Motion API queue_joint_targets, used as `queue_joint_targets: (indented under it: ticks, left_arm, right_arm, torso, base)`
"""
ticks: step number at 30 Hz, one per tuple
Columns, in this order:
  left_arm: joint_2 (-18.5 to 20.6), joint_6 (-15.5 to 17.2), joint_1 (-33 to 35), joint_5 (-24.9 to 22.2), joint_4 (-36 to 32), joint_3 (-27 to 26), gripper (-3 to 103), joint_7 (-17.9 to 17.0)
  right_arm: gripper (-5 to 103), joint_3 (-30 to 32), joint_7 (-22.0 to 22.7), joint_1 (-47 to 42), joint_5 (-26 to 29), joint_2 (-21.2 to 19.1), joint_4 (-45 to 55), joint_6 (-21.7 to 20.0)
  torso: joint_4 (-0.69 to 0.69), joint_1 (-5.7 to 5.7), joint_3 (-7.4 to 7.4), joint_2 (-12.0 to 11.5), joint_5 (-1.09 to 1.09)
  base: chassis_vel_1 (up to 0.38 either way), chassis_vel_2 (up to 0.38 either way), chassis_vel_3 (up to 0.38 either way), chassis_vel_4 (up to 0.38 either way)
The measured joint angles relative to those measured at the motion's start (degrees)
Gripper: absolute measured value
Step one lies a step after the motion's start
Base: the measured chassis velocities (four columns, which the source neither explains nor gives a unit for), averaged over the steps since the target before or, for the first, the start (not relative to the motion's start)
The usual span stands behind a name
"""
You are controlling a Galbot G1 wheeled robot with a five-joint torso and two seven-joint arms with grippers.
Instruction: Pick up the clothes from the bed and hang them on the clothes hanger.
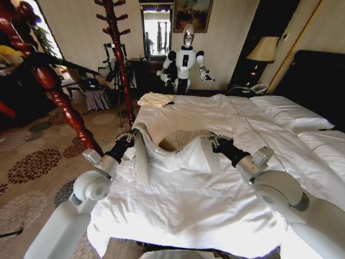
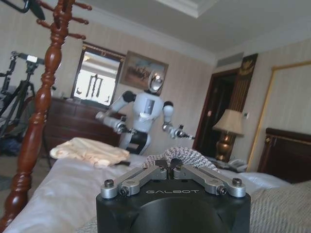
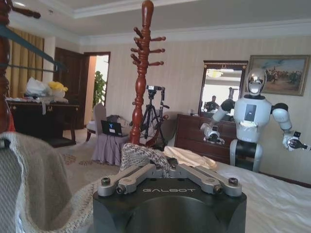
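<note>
The bed (image 1: 226, 178) takes up the right and near part of the room, with white pillows (image 1: 291, 113) at its far right end against a dark headboard (image 1: 318, 75). The jacket (image 1: 172, 143) hangs over the left part of the duvet, its long axis running left to right across the bed. The tweed collar edge is lifted at both ends and sags between the two grippers, white lining showing below it and one sleeve trailing toward the near left edge. The left gripper (image 1: 129, 138) is clamped on the left end of that raised edge, and its wrist view shows both fingers (image 2: 160, 172) pressed together on bunched tweed. The right gripper (image 1: 215, 141) is clamped on the right end, fingers (image 3: 182, 170) likewise closed on cloth. The jacket's buttons and lower hem are folded under and hard to make out. A wooden coat stand (image 1: 119, 59) rises left of the bed, with a second one (image 1: 51, 86) nearer, cut off at the top. A small cream cloth (image 1: 155, 100) lies on the far left corner.
</note>
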Motion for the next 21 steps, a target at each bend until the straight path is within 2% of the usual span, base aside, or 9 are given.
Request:
queue_joint_targets:
  ticks: [2, 6, 8, 9, 10, 13, 19, 20, 21]
  left_arm:
    - [0.71, 1.55, 1.25, 0.0, -0.85, 0.03, 1, -1.86]
    - [1.36, 3.23, 3.09, 0.72, -2.1, 0.09, 16, -2.88]
    - [2.39, 6.96, 5.61, 1.13, -3.82, -0.08, 27, -4.78]
    - [3.02, 8.68, 6.77, 1.59, -4.54, -0.43, 27, -4.76]
    - [3.02, 8.68, 6.77, 1.59, -4.54, -0.43, 27, -4.76]
    - [5.58, 11.72, 11.5, 4.3, -7.64, -1.68, 43, -0.92]
    - [6.99, 12.18, 13.64, 3.79, -10.87, -2.66, 59, 0.73]
    - [7.21, 10.25, 13.82, 3.04, -11.71, -2.81, 65, 1.95]
    - [7.58, 6.16, 13.82, 1.19, -13.9, -3.04, 70, 4.49]
  right_arm:
    - [0, 1.14, 0.23, 1.3, 3.13, -0.8, 1.31, 0.3]
    - [0, 2.32, 1.3, 2.15, 5.71, -1.8, 3.62, -0.6]
    - [0, 2.89, 3.43, 2.29, 7.49, -2.56, 6.11, -3.2]
    - [0, 2.99, 4.08, 2.31, 7.89, -2.83, 6.86, -3.74]
    - [0, 2.99, 4.08, 2.31, 7.89, -2.83, 6.86, -3.74]
    - [0, 3.28, 4.63, 2.9, 8.02, -3.57, 7.95, -3.42]
    - [0, 4.67, 4.71, 4.0, 9.87, -3.99, 8.08, -1.96]
    - [0, 4.97, 4.8, 4.11, 10.1, -4.06, 8.08, -1.67]
    - [0, 5.48, 5.06, 4.32, 10.36, -4.23, 8.08, -1.06]
  torso:
    - [0.01, 0.0, 0.0, 0.0, 0.0]
    - [0.0, 0.0, 0.0, 0.0, -0.01]
    - [0.0, 0.0, 0.0, 0.0, -0.02]
    - [0.0, 0.0, 0.0, 0.0, -0.02]
    - [0.0, 0.0, 0.0, 0.0, -0.02]
    - [0.02, 0.0, 0.0, 0.0, -0.01]
    - [0.01, 0.01, 0.01, 0.0, -0.01]
    - [0.01, 0.01, 0.01, -0.01, -0.01]
    - [0.01, 0.01, 0.01, -0.01, -0.02]
  base:
    - [0.0, 0.0, 0.0, 0.0]
    - [0.0, 0.0, 0.0, 0.0]
    - [0.0, 0.0, 0.0, 0.0]
    - [0.0, 0.0, 0.0, 0.0]
    - [0.0, 0.0, 0.0, 0.0]
    - [0.0, 0.0, 0.0, 0.0]
    - [0.0, 0.0, 0.0, 0.0]
    - [0.0, 0.0, 0.0, 0.0]
    - [0.0, 0.0, 0.0, 0.0]
